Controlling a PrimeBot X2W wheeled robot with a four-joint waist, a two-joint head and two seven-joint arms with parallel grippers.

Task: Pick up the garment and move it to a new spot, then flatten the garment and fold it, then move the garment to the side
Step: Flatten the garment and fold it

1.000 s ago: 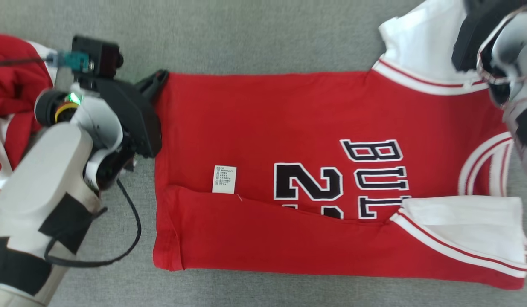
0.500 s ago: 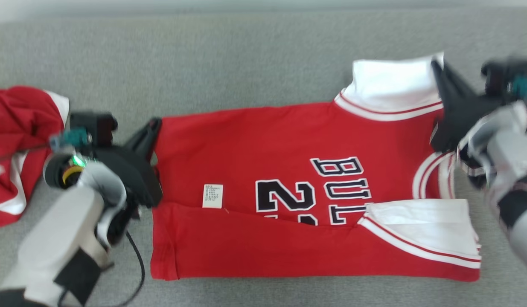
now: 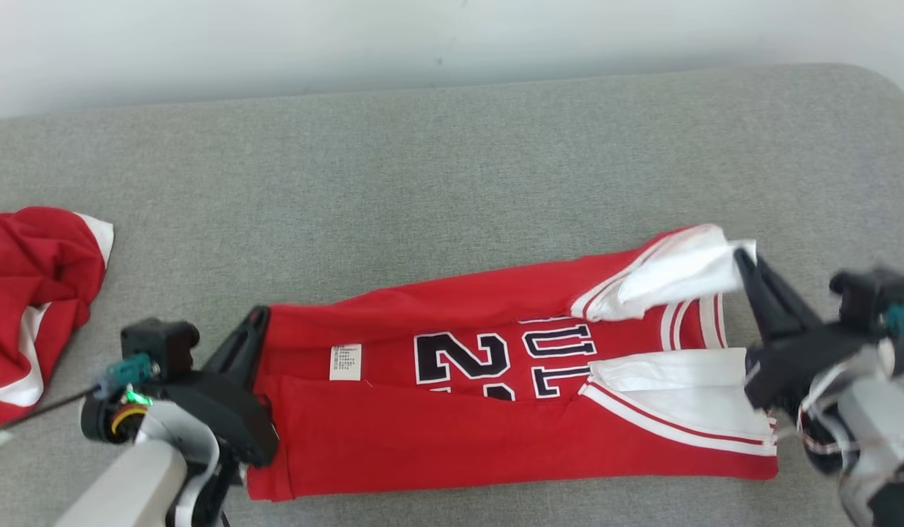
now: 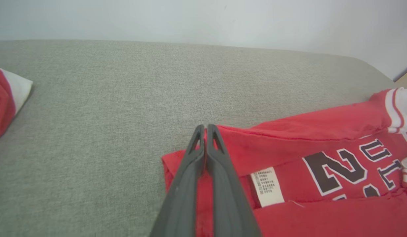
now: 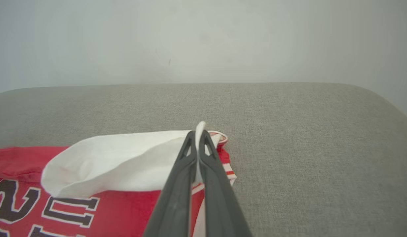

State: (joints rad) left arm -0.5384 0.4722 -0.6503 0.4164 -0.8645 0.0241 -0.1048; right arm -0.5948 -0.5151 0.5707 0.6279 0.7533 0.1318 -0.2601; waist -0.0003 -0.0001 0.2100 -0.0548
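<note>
A crumpled red-and-white garment (image 3: 34, 293) lies far left on the grey cushion (image 3: 422, 183). Lower centre, the red jersey (image 3: 495, 424) stretches between two low arms: left gripper (image 3: 258, 318) clamped on its hem corner, right gripper (image 3: 741, 258) on its white sleeve.

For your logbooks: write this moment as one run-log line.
step: fold | left pincer: shut on jersey hem | right pincer: shut on white sleeve, lifted

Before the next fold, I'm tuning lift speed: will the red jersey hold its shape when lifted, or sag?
Probably floppy: the red jersey drapes between the left gripper and right gripper, its white sleeve curling over. Likely light: thin jaws alone lift its edge.
</note>
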